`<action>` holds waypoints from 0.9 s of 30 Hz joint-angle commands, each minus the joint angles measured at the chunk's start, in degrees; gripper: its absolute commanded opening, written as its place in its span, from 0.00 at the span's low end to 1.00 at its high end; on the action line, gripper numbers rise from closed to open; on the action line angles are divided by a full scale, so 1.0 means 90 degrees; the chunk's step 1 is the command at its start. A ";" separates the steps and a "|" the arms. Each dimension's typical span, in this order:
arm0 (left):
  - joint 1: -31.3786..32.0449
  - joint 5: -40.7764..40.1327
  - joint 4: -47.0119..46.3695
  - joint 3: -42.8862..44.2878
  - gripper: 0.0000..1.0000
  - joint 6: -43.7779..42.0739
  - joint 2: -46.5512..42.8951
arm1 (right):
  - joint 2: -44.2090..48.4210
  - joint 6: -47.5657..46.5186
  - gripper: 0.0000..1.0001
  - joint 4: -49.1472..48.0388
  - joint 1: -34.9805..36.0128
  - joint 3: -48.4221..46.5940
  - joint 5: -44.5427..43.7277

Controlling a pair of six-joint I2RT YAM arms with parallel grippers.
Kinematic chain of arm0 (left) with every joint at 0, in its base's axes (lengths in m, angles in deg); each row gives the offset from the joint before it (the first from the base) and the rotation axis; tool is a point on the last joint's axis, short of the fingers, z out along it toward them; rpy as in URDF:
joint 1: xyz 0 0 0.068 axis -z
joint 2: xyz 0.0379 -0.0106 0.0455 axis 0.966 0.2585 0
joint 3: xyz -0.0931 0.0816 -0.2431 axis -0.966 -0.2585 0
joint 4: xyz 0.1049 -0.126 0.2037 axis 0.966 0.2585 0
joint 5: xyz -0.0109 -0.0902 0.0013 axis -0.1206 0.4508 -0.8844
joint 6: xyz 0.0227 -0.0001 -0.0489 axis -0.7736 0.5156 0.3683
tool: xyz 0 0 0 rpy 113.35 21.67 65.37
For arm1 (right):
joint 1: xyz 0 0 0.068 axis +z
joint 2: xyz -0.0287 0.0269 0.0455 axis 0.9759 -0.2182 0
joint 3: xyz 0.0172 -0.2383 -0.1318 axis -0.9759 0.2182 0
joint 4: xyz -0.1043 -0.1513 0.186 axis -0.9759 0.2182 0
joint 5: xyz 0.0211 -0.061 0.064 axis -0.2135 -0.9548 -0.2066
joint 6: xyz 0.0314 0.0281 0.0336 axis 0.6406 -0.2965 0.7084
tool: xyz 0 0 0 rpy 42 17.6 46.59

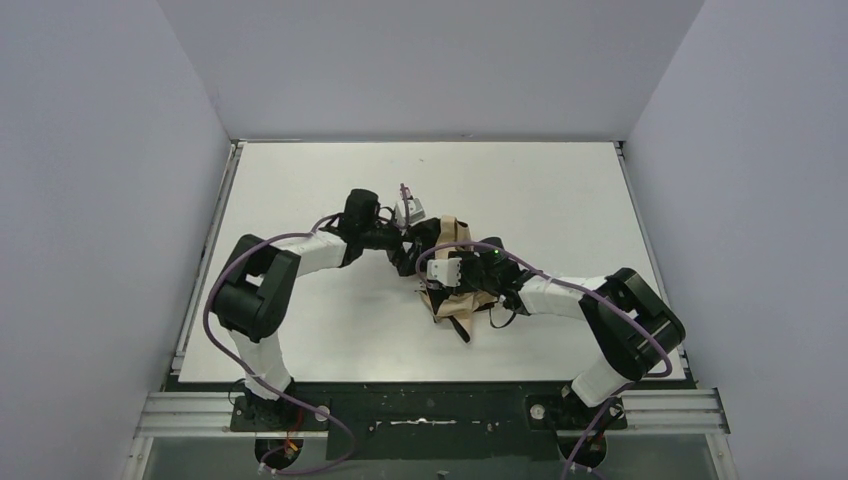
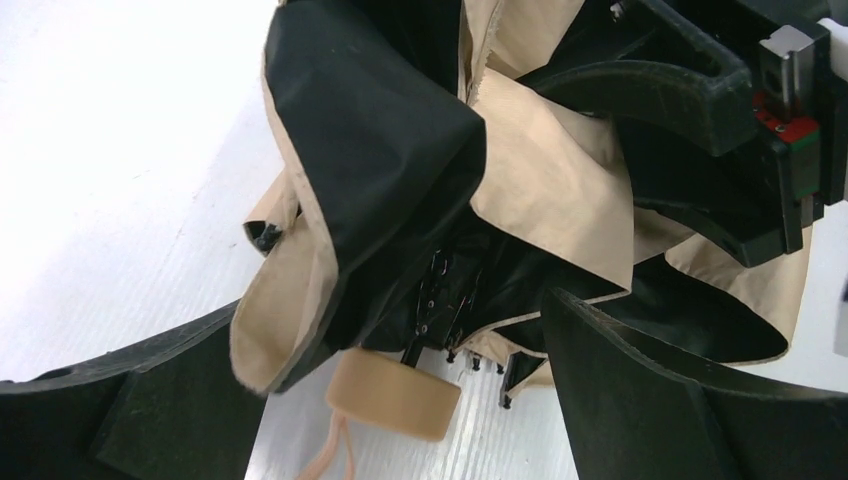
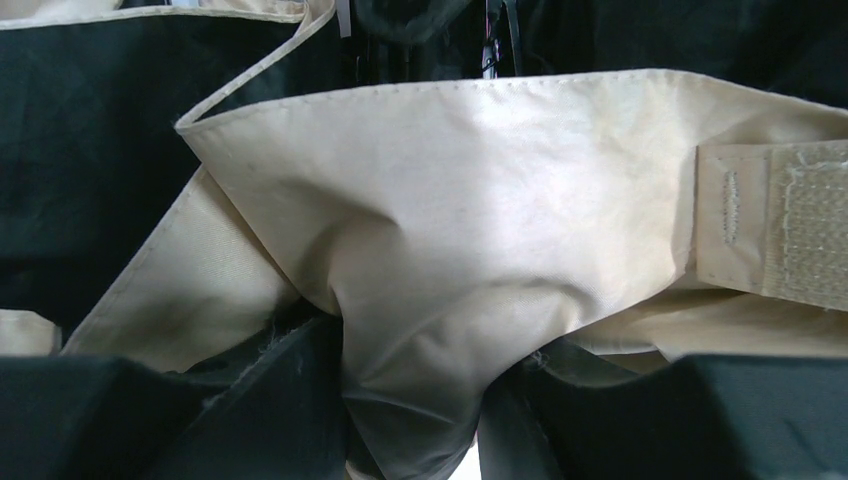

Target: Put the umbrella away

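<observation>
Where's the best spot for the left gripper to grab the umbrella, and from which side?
Likely the small tan handle, the one firm part showing; the fabric of the umbrella is loose and bunched. The handle pokes out of the folds between the jaws of the open left gripper, so approach from that handle end and close across its round sides.

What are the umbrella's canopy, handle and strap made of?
Canopy: thin woven fabric, matte tan outside, black lining; it creases softly and shows stitched hems. Handle: smooth matte tan puck, probably moulded plastic or rubber. Strap: tan fabric with a fuzzy hook-and-loop patch sewn on.
</observation>
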 commanded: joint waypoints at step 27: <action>0.0655 0.0660 0.0816 0.0379 0.24 -0.0942 0.0770 | -0.0101 0.1062 0.14 -0.1363 0.0158 0.0091 -0.0179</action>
